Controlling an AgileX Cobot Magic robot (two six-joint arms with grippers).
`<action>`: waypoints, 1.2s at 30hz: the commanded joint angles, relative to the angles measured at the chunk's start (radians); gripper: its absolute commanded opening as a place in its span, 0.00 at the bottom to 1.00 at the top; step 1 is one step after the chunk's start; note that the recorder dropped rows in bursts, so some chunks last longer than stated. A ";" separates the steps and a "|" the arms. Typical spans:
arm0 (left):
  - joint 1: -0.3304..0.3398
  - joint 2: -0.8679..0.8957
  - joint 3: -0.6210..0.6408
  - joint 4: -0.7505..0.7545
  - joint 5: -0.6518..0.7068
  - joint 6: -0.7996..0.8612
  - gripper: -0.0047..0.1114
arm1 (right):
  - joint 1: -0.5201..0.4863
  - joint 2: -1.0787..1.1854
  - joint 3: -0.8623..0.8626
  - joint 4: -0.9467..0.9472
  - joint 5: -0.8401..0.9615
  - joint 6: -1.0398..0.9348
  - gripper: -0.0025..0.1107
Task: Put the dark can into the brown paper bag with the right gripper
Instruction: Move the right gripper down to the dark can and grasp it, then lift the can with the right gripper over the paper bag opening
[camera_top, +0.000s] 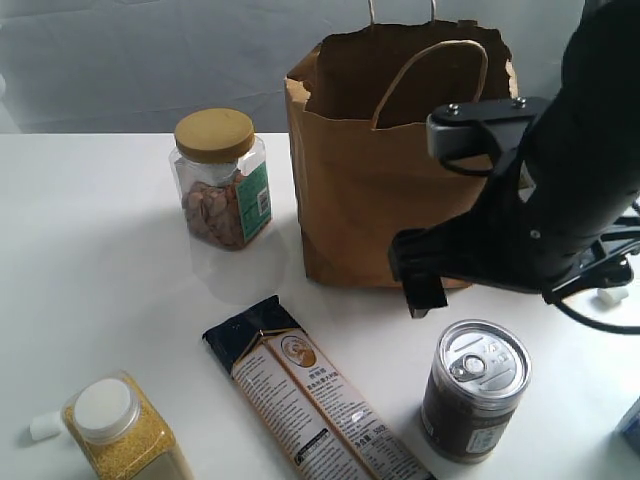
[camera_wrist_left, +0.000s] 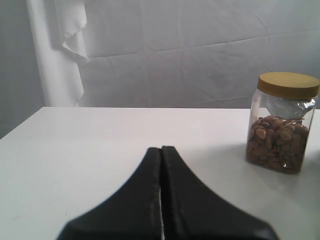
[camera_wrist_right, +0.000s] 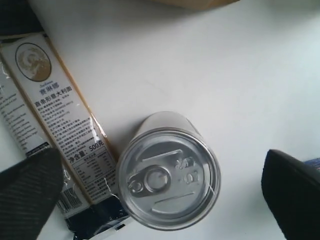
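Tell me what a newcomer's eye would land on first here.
The tall brown paper bag stands open at the back. In front of it the right gripper hangs open above the dark can, upright on the white table at front right.

A clear, tan-lidded jar of nuts (camera_top: 220, 180) stands upright on the white table (camera_top: 90, 260). A long dark packet (camera_top: 310, 395) with a white printed panel lies flat, diagonally. A white-capped bottle of yellow grains (camera_top: 125, 435) stands apart, a small white lump (camera_top: 45, 426) just beside it.
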 joint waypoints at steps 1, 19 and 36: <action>-0.006 -0.003 0.004 0.003 -0.003 -0.004 0.04 | 0.002 0.008 0.100 0.020 -0.108 0.010 0.94; -0.006 -0.003 0.004 0.003 -0.003 -0.004 0.04 | 0.002 0.101 0.310 0.037 -0.366 0.013 0.39; -0.006 -0.003 0.004 0.003 -0.003 -0.004 0.04 | 0.037 -0.219 0.277 -0.026 -0.356 0.051 0.02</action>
